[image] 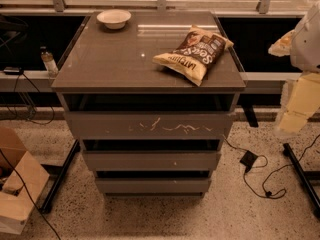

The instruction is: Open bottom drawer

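Hanging at 3 o'clock, well right of the surface (110, 64), the hand (298, 101) touches nothing; it's released, not clenched. Bottom drawer (152, 185) at 6 o'clock, lowest front, looks shut, prob. why the hand sits clear w/ room to drop. Surface: chip bag (194, 54) at 2, bowl (114, 18) at 11. Floor (240, 214): cables (260, 181) at 4, cardboard box (17, 184) at 8.
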`<state>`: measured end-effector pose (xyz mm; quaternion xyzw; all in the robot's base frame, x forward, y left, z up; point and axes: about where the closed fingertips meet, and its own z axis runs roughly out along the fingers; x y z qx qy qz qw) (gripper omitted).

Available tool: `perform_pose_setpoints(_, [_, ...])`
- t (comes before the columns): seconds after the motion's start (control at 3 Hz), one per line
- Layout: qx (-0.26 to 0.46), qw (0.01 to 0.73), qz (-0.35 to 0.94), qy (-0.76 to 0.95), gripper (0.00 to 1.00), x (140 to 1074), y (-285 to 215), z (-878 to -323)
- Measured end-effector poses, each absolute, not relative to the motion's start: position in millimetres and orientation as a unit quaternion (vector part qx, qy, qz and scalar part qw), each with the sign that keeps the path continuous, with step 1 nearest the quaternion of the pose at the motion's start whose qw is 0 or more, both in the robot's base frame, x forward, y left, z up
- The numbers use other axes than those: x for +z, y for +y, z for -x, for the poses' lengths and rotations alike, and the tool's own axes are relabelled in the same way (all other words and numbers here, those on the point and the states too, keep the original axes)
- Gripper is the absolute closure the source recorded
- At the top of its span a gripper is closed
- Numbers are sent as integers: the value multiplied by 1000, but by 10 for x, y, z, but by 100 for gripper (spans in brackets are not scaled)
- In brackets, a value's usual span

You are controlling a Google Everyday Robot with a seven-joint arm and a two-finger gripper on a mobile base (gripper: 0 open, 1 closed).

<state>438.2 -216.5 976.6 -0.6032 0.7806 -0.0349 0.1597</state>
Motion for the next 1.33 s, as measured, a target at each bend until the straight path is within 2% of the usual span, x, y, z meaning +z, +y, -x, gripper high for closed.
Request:
perform_pose_setpoints(1.0, [-9, 187, 588, 787, 0, 9332, -2014, -4478])
perform_pose_setpoints(1.33, [32, 206, 561, 801, 0, 8915, -2013, -4603])
